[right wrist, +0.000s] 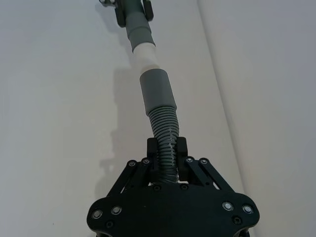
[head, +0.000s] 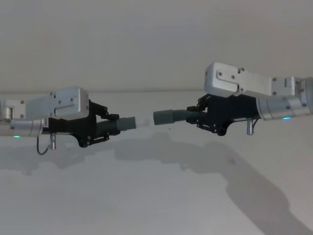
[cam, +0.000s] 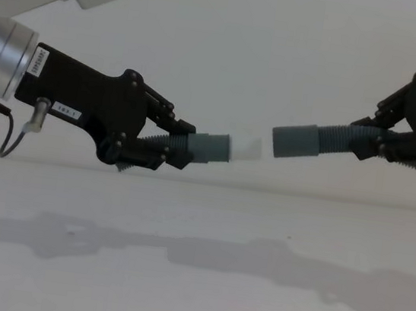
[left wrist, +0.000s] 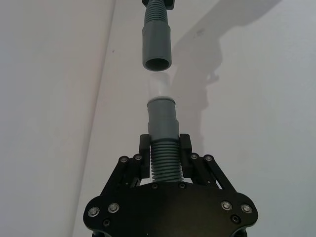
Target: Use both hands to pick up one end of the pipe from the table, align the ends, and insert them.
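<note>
**Pipe ends held nose to nose above the table, not joined**

Writing: two small white stickers on the left arm and gripper body, print too small to read.

Pipe: dark grey ribbed hose with smooth grey cuffs. One cuff carries a narrower white tip. The other cuff is plain, and its open mouth shows in the left wrist view. Both ends are in the air, well above the white table, at mid-scene between the arms. The white tip points at the plain cuff's mouth, roughly in line. A small gap shows between them in the chest view. The plain cuff slants slightly.

Left gripper: clenched on the ribbed part right behind the white-tipped cuff, reaching in from the left.

Right gripper: clamped on the ribs a little way behind the plain cuff, coming in from the right.

The rest of the hose shows in short ribbed tails sticking out past the gripper fingers. A thin black cable hangs under the left arm. Both arms cast shadows on the table.
</note>
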Motion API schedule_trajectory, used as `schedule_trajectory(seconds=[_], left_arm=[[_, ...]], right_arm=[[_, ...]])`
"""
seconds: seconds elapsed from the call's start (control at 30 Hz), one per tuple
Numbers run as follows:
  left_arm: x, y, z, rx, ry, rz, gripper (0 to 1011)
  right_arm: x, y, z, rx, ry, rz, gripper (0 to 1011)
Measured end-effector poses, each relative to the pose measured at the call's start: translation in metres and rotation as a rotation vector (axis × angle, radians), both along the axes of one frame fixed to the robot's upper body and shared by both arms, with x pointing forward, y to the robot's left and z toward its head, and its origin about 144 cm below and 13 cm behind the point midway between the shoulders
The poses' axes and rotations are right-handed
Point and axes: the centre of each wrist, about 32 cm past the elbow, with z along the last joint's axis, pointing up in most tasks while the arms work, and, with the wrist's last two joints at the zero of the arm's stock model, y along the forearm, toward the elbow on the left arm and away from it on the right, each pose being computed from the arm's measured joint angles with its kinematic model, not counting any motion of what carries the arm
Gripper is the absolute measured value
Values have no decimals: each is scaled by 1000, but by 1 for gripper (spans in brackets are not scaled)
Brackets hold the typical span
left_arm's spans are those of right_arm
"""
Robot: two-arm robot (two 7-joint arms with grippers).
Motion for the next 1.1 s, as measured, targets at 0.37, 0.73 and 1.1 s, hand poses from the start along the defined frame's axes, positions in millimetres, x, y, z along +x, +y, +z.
schedule_trajectory(seconds=[0.37,0.73,1.1], left_arm=[[0,0,0,0,0,0,312],[0,0,0,0,0,0,313],[0,0,0,0,0,0,312]], right_arm=[[4,5,0,11,3,22,192],[6,8,-1,5,8,27,192],[9,11,-3,0,7,37,192]])
